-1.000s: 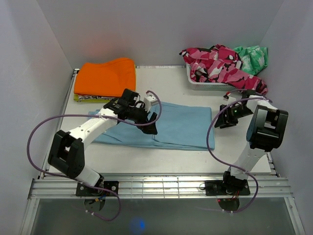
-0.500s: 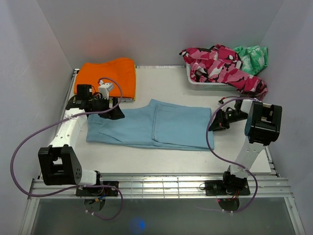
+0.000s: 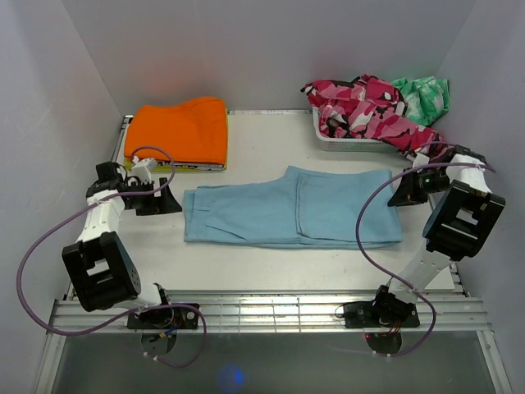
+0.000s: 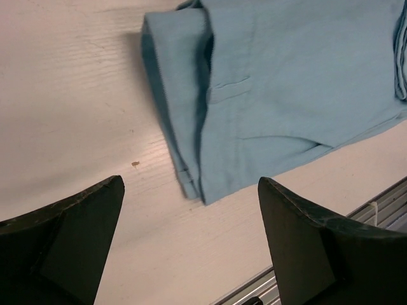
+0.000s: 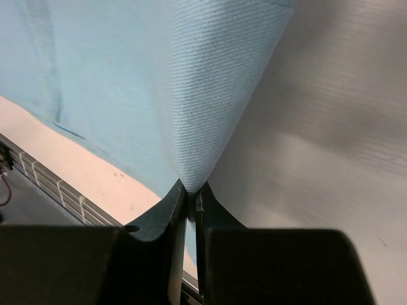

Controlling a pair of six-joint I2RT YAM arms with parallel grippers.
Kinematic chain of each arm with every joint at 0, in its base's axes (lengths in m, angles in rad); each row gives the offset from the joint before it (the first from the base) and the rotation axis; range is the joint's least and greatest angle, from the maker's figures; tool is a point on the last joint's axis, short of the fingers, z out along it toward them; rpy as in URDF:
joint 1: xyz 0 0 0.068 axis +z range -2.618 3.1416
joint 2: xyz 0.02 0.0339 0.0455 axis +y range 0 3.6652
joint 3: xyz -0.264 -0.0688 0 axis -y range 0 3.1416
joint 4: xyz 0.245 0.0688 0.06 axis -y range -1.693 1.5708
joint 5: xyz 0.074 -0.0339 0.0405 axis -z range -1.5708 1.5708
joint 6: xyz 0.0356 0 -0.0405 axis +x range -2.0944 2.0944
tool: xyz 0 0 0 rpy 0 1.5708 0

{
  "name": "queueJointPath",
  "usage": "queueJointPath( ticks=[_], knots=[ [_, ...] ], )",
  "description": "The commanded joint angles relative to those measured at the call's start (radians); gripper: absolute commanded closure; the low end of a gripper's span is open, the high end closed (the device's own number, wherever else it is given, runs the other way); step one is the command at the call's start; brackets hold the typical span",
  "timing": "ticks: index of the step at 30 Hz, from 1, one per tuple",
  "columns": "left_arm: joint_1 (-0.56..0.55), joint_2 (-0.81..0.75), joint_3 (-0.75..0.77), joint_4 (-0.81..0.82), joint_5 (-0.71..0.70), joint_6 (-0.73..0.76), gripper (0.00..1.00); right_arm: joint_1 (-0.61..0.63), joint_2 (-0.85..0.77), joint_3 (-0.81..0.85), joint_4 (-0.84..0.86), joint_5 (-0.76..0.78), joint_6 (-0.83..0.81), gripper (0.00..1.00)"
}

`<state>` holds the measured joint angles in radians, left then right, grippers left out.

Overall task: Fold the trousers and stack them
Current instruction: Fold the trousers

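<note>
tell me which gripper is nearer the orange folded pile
Left. The left gripper sits open close by the near edge of the orange folded pile; the right gripper is far off to the right, shut on the right edge of the blue trousers.

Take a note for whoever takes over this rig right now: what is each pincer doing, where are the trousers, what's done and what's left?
Left pincer: open, empty, just off the left end of the blue trousers.
Right pincer: shut on the right edge of the blue trousers.
The blue pair lies flat in the middle, apparently with its legs folded together.
Done: orange trousers lie folded at far left.
Left: fold the blue pair across and stack it on the orange. The pink clothes and green clothes wait in the basket at far right.
</note>
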<state>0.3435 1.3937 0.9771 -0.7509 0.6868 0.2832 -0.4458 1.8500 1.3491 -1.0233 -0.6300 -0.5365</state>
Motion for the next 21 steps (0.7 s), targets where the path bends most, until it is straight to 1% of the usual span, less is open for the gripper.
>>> queueJointPath(
  ticks=[1,6,7,10,12,13,14,17,18,20,21],
  knots=[
    [-0.005,0.028,-0.043,0.022,0.065,0.053,0.02,-0.001,-0.057,0.102,-0.178,-0.008,-0.109,0.92],
    [-0.050,0.116,-0.054,0.076,0.135,0.010,0.03,0.016,-0.058,0.171,-0.257,-0.157,-0.105,0.92],
    [-0.069,0.140,-0.061,0.106,0.154,-0.013,0.08,0.031,-0.060,0.176,-0.271,-0.207,-0.099,0.92],
    [-0.107,0.180,-0.071,0.171,0.158,-0.055,0.18,0.065,-0.083,0.174,-0.262,-0.276,-0.048,0.92],
    [-0.136,0.214,-0.081,0.205,0.164,-0.085,0.18,0.114,-0.109,0.168,-0.226,-0.313,-0.008,0.92],
    [-0.144,0.223,-0.084,0.235,0.168,-0.111,0.18,0.134,-0.120,0.156,-0.207,-0.321,0.038,0.92],
    [-0.159,0.240,-0.090,0.249,0.168,-0.122,0.17,0.172,-0.132,0.148,-0.166,-0.335,0.064,0.92],
    [-0.175,0.269,-0.103,0.309,0.114,-0.170,0.14,0.249,-0.181,0.116,-0.085,-0.347,0.177,0.92],
    [-0.178,0.298,-0.101,0.317,0.100,-0.177,0.19,0.269,-0.198,0.108,-0.031,-0.346,0.203,0.92],
    [-0.179,0.327,-0.094,0.331,0.077,-0.206,0.28,0.330,-0.209,0.091,0.018,-0.344,0.278,0.92],
    [-0.179,0.349,-0.092,0.334,0.079,-0.213,0.37,0.349,-0.215,0.085,0.067,-0.344,0.300,0.92]
  ],
)
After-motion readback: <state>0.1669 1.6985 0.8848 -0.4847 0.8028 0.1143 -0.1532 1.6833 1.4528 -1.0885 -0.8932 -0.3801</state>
